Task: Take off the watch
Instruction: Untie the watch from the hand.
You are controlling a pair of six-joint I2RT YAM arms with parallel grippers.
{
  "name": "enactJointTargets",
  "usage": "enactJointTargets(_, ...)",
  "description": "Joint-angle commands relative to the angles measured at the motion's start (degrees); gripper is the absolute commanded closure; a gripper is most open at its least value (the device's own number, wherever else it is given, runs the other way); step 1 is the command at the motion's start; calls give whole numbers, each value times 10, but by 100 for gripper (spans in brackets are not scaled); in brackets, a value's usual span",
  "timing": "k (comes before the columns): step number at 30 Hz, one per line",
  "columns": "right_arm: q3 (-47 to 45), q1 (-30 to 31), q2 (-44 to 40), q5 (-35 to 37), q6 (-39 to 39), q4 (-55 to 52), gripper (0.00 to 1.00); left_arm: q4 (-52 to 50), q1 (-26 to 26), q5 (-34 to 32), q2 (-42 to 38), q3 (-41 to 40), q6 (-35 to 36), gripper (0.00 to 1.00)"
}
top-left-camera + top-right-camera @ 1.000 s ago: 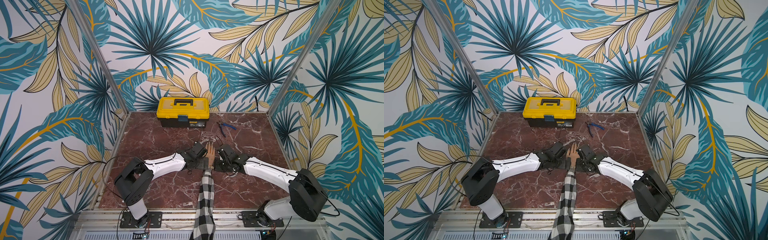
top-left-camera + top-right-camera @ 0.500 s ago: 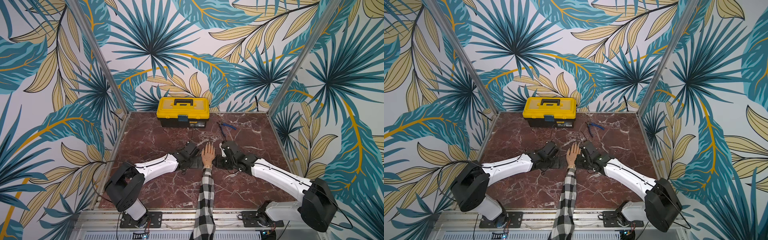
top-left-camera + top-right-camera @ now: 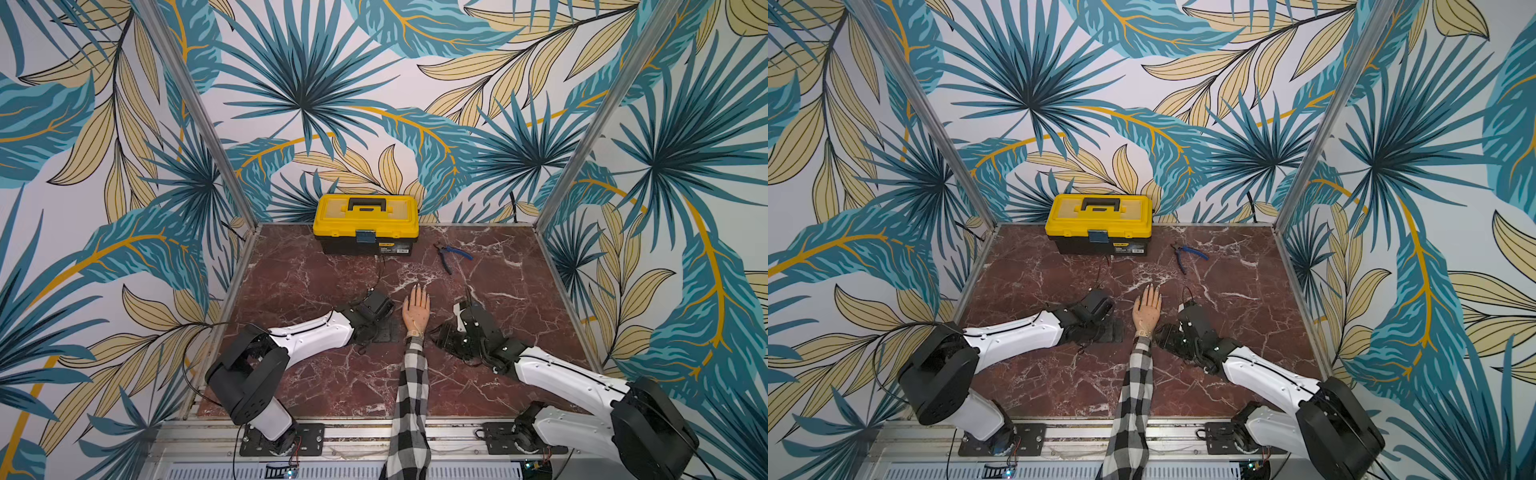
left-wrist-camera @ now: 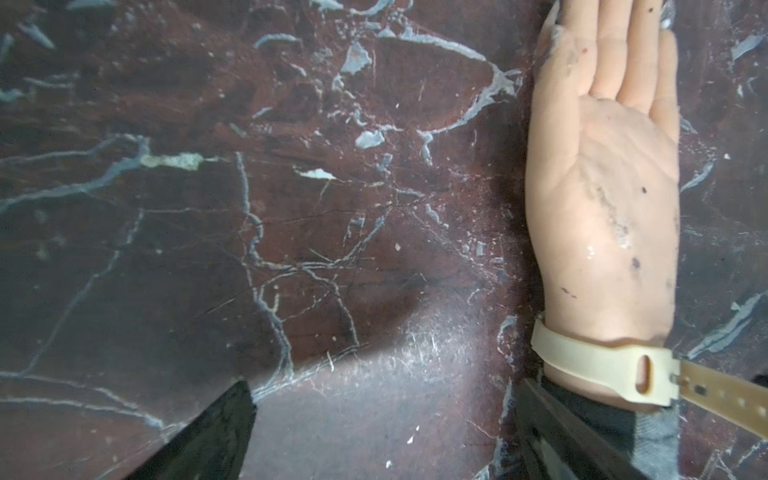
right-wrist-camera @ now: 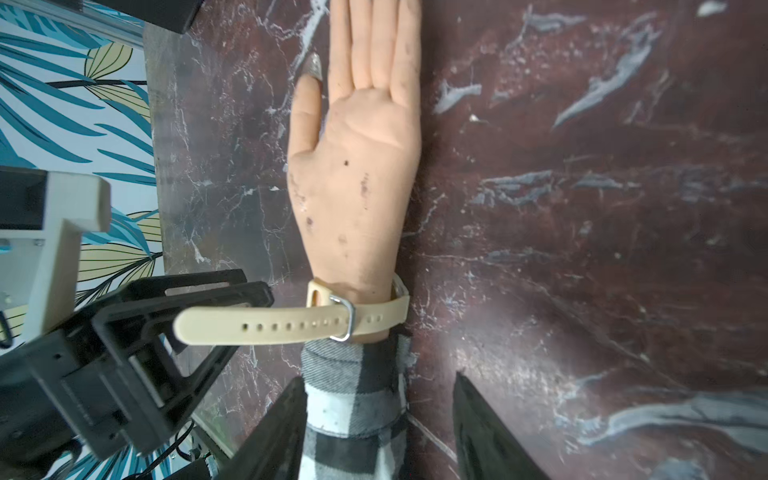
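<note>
Wrapping the wrist of the mannequin hand [image 5: 357,166], the cream watch [image 5: 374,320] trails its strap tail sideways. Left gripper [image 4: 386,436] fingers are spread wide; right gripper [image 5: 378,386] fingers stand apart beside the plaid sleeve [image 5: 353,415].

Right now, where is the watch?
In a top view, the watch sits near the front middle, strapped round the hand at its wrist. It is just above the checked sleeve, between the left gripper and the right gripper.
</note>
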Motion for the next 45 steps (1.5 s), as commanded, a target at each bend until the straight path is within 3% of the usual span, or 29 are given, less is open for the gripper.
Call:
enactJointTargets(1,-21,-1,24,-27,47,146,43,2,0,5,-17,-10,-5,1)
enactJointTargets(17,-50,-1,127,-52,117,324,48,11,-15,-6,-9,-23,-19,1)
enactJointTargets(31,-56,-1,118,-88,161,375,57,14,-17,-7,-6,-26,-19,1)
enactJointTargets(39,-38,-1,96,-93,143,322,58,16,-16,-7,-5,-28,-18,1)
enactJointTargets(45,-18,-1,33,-51,79,150,64,17,-16,-6,-4,-29,-16,1)
